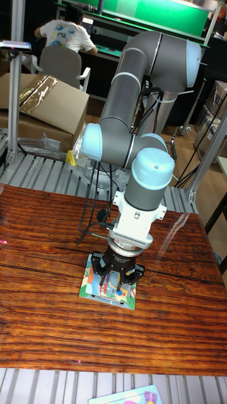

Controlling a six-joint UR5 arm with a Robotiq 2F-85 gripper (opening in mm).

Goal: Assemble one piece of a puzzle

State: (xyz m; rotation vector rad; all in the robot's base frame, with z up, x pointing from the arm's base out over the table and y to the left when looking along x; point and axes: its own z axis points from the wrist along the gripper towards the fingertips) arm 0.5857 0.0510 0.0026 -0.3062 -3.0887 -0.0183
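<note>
A small square puzzle board (89,287) with a colourful picture lies on the wooden table (44,252), near its middle front. My gripper (114,285) points straight down over the board, fingers low on its surface. Something small and colourful shows between the fingers, likely a puzzle piece, but the gripper body hides most of it and whether the fingers close on it is unclear. The right part of the board is covered by the gripper.
Another colourful card or puzzle (129,396) peeks in at the bottom edge, below the table. A metal roller rack (50,173) runs behind the table. Cardboard boxes (44,104) and a seated person (63,35) are farther back left.
</note>
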